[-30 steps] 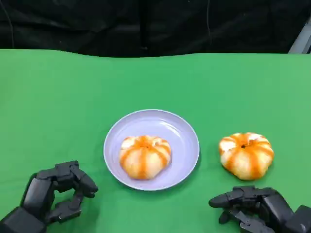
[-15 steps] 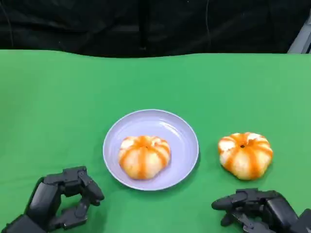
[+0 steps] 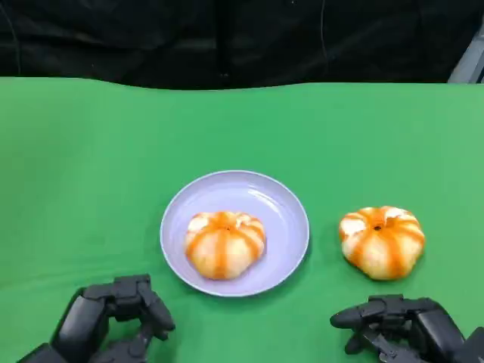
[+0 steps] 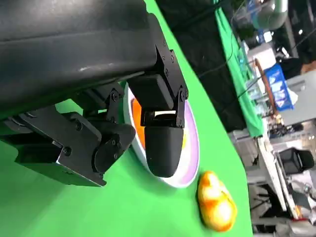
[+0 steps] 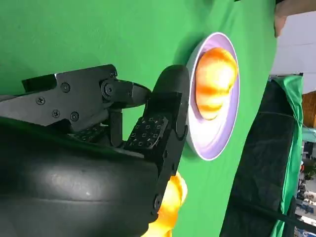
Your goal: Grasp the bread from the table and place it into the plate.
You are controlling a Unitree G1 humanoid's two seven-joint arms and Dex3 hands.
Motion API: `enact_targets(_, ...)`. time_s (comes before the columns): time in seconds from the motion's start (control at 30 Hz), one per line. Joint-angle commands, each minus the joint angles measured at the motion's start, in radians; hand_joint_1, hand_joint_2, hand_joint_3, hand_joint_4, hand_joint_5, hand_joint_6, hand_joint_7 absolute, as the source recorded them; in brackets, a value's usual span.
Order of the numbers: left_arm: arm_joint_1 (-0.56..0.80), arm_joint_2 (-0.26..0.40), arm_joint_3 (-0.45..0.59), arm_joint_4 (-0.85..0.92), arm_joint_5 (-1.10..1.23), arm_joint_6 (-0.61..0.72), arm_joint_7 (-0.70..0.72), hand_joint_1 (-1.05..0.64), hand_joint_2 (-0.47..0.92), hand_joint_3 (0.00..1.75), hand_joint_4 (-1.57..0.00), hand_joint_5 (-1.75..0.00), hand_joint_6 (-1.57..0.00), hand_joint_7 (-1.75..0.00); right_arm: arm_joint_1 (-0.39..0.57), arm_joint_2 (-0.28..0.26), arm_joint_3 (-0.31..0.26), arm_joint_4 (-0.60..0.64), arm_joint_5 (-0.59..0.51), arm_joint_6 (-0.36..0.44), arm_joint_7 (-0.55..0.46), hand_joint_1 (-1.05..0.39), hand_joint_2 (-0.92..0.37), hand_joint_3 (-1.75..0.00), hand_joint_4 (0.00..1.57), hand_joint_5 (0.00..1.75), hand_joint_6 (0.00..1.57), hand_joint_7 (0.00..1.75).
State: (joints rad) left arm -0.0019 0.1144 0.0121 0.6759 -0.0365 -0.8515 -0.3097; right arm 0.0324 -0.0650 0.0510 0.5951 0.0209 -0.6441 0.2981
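A lavender plate (image 3: 290,219) lies in the middle of the green table, with one orange-striped round bread (image 3: 224,243) on it. A second bread (image 3: 382,241) sits on the cloth to the plate's right. My left hand (image 3: 113,321) is at the near edge, below and left of the plate, fingers loosely curled and holding nothing. My right hand (image 3: 401,329) lies just in front of the second bread, fingers apart, apart from it. The left wrist view shows the left hand (image 4: 123,128), the plate (image 4: 190,168) and the loose bread (image 4: 216,202). The right wrist view shows the right hand (image 5: 143,133), the plated bread (image 5: 215,84) and the loose bread (image 5: 170,207).
Green cloth (image 3: 113,151) covers the whole table, open on all sides of the plate. A black backdrop (image 3: 227,38) hangs behind the far edge.
My left hand has drawn back toward the near edge and slightly to the right. The right hand has barely moved. Both breads and the plate have stayed put.
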Motion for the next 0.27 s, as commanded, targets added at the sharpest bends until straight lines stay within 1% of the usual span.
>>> enact_targets(0.03,0.019,0.003,-0.008,-0.021,-0.017,0.018,-0.019,0.08,0.61,1.09,-0.99,-1.41,-1.05,-1.1,0.007,-0.017,-0.006,-0.016,0.003,0.01,0.001,-0.09,-0.92,-0.37,0.79,1.15,1.1,0.3)
enact_targets(0.27,0.027,0.0,-0.015,-0.033,-0.024,0.027,-0.021,0.07,0.62,1.08,-1.0,-1.38,-1.06,-1.07,0.007,-0.015,-0.007,-0.016,0.008,0.008,0.005,-0.08,-0.92,-0.38,0.78,1.15,1.1,0.3)
